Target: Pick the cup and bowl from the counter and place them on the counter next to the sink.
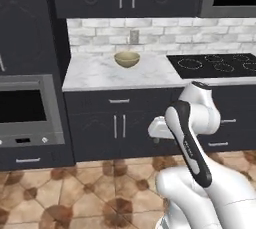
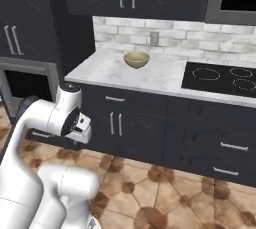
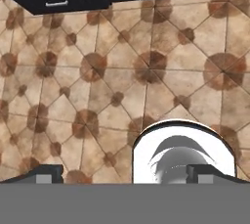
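The bowl (image 2: 136, 59) sits on the counter (image 2: 107, 70) left of the black cooktop (image 2: 222, 79).

The black glass cooktop with ring marks (image 1: 217, 65) runs off the right edge in both base views. A dark-screened grey oven (image 1: 27, 110) is cut by the left edge, its small front controls unreadable.

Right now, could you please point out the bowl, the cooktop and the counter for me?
bowl (image 1: 127, 59), left base view, on its outer front wall.
cooktop (image 1: 215, 66), left base view, on the black glass between rings.
counter (image 1: 95, 73), left base view, on bare marble.
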You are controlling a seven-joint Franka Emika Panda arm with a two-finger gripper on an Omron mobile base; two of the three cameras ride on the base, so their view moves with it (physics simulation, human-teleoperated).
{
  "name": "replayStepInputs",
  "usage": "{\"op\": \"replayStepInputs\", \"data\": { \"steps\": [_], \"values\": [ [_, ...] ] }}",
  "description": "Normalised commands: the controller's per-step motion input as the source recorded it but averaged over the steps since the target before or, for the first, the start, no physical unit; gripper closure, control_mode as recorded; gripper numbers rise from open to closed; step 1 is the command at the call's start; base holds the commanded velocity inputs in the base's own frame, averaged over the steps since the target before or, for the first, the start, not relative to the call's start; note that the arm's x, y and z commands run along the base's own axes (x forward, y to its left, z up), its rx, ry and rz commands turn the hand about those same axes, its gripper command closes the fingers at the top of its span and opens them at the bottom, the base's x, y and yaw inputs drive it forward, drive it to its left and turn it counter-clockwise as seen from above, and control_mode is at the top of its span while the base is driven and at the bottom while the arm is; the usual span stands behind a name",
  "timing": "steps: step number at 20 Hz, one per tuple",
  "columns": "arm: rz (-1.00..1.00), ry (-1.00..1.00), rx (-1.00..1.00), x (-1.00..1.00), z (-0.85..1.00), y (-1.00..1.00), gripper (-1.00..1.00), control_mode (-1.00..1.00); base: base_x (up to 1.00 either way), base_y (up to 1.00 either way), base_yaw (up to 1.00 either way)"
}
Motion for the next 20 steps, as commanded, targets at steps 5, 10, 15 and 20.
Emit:
{"op": "replayStepInputs", "data": {
  "steps": [5,10,15,20],
  "values": [
    [0.00,0.00,0.00,0.00,0.00,0.00,-1.00,1.00,1.00,0.00,0.00],
    [0.00,0.00,0.00,0.00,0.00,0.00,-1.00,1.00,0.95,0.00,0.00],
    [0.00,0.00,0.00,0.00,0.00,0.00,-1.00,1.00,0.54,0.00,-0.15],
    [0.00,0.00,0.00,0.00,0.00,0.00,-1.00,1.00,0.35,0.03,-0.31]
  ]
}}
